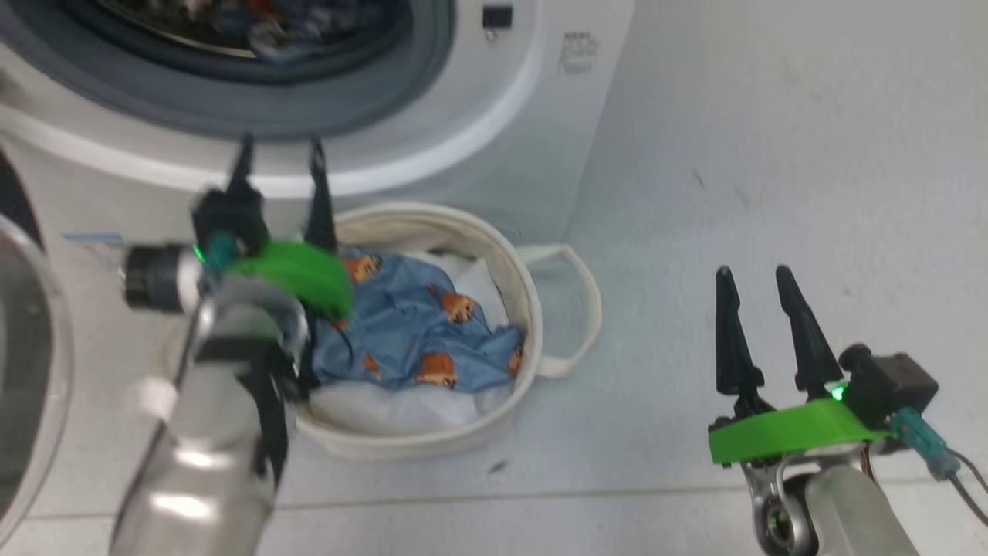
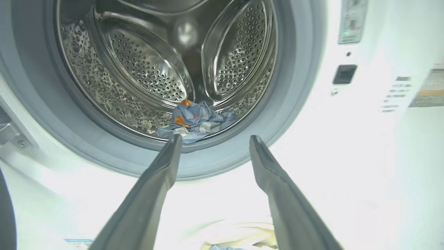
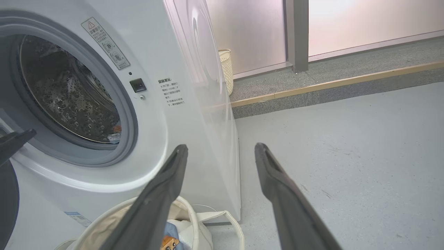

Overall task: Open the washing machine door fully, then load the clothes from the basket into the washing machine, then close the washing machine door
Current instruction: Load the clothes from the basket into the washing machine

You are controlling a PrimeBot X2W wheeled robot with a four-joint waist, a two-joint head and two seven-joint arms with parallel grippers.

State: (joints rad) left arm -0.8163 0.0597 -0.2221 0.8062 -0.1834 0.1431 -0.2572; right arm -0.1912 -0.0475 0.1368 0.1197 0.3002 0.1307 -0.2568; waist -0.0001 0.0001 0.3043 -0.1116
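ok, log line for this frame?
phase: loading | door open | blue garment in drum | bear-print garment in basket | left hand open, empty, facing drum | right hand open, empty, over floor

Right gripper's fingers spread before the washing machine and the basket

The right gripper (image 3: 221,147) holds its two long dark fingers wide apart with nothing between them. One finger crosses in front of the round off-white canvas basket (image 3: 194,217) at the bottom edge, where a light-blue garment with an orange-brown bear print (image 3: 169,239) lies. The basket stands just before the white front-loading washing machine (image 3: 180,132), whose grey rubber gasket (image 3: 130,128) rings the perforated steel drum (image 3: 66,93). A scrap of clothing (image 3: 115,133) lies at the drum's lower lip. The glossy black door rim (image 3: 6,201) curves in at the lower left, and a grey floor (image 3: 347,146) stretches away on the right.
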